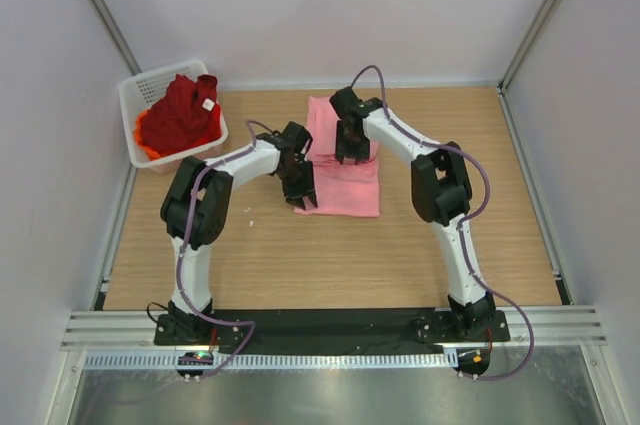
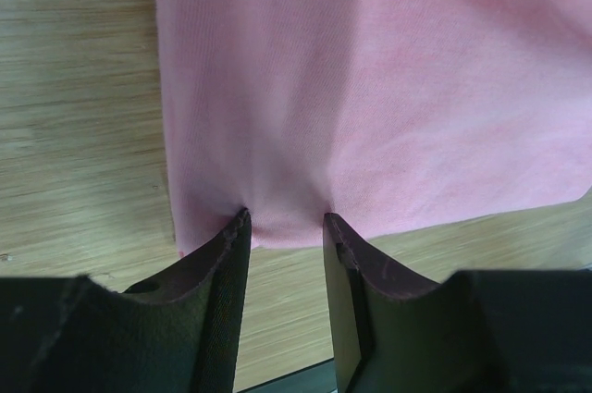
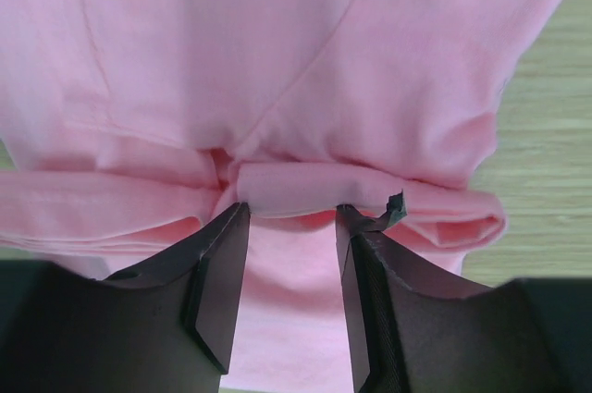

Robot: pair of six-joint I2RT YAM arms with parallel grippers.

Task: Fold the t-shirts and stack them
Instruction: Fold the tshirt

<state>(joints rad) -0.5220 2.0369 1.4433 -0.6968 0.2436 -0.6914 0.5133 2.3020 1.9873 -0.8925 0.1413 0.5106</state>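
Lying on the table (image 1: 250, 255), the light pink t-shirt (image 1: 350, 190) is laid lengthwise toward the back wall (image 1: 300, 5). The dark red t-shirt (image 1: 185, 115), heaped in the basket (image 1: 135, 105), is caught by the top view alone. By the wrist views alone, the left gripper (image 2: 285, 219) and right gripper (image 3: 291, 210) are shown half-open, astride hem and fold.

The bench (image 1: 300, 255) is a flat top of light brown wood with thin lines in it. A pink t-shirt (image 1: 345, 190) lies on it, in the middle and a bit to the far side. It is folded, with one part laid over another. A white basket (image 1: 150, 82) with little holes sits on the bench in the far left corner. A black strip (image 1: 330, 323) runs along the near edge.
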